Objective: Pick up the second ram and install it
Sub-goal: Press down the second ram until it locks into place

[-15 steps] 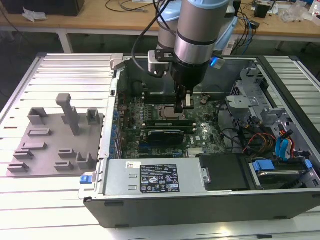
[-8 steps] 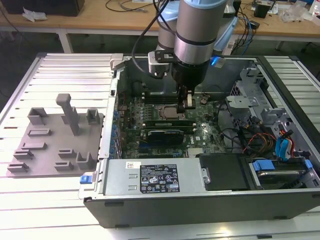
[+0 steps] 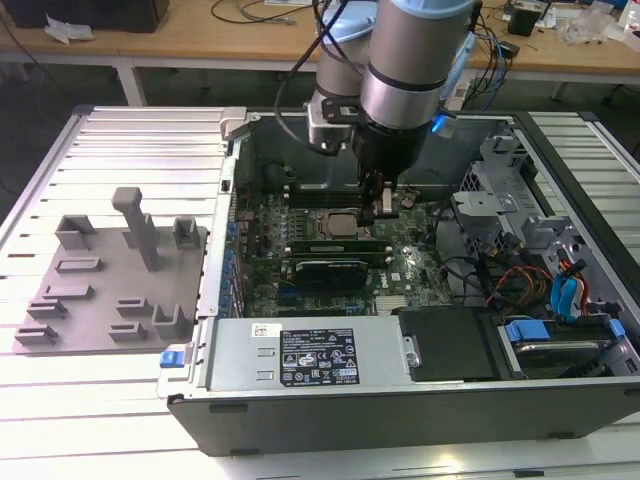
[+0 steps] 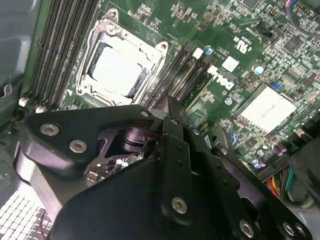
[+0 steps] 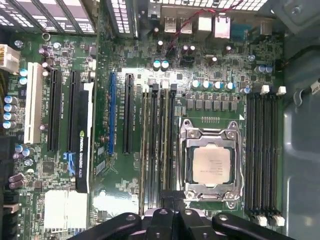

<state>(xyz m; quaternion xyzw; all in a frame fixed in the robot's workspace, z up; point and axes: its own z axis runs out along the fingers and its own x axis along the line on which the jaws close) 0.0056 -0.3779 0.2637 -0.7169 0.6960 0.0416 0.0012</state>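
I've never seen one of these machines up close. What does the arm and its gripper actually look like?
The arm is built from thick silver-grey cylinders with pale blue caps at the joints. Dark cables loop alongside it, and a small blue light glows near its wrist. Its gripper is slim and black; in the second wrist view the gripper shows flat matt-black plates held by round silver screws.

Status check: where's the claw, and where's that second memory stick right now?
Claw low over the memory slots beside the processor. Second ram sits on edge in the slot bank, under the claw. Grip shut, empty. Nothing blocking.
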